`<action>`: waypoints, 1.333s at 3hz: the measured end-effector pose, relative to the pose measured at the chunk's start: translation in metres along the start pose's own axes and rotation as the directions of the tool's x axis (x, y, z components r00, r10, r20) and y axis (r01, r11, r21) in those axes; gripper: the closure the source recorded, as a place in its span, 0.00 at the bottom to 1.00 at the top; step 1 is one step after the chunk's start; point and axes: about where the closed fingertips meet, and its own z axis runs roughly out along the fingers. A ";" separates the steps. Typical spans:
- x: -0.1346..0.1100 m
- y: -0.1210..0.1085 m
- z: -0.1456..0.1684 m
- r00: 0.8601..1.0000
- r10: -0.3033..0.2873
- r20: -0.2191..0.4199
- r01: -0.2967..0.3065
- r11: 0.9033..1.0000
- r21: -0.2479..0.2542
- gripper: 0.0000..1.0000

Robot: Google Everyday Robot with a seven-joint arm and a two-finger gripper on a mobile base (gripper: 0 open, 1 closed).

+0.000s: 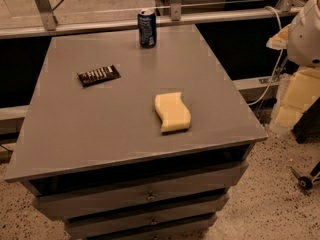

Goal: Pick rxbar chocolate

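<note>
The rxbar chocolate [99,75] is a flat dark bar with white lettering. It lies on the grey tabletop [100,129] at the left, toward the back. My arm's white housing [306,31] shows at the right edge of the view. My gripper [294,101] hangs below it, off the table's right side and far from the bar. Nothing is in it that I can see.
A blue drink can [147,28] stands upright at the back middle of the table. A pale yellow wavy sponge [172,112] lies right of centre, toward the front. The table is a drawer cabinet [145,196]. A rail [100,26] runs behind it.
</note>
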 end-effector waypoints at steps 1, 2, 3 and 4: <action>0.000 0.000 0.000 1.000 0.000 0.000 0.000 1.000 0.000 0.00; -0.043 -0.016 0.041 0.993 -0.077 0.084 0.081 0.996 -0.039 0.00; -0.094 -0.038 0.086 0.972 -0.144 0.188 0.158 0.985 -0.065 0.00; -0.175 -0.074 0.121 0.920 -0.171 0.353 0.201 0.978 -0.050 0.00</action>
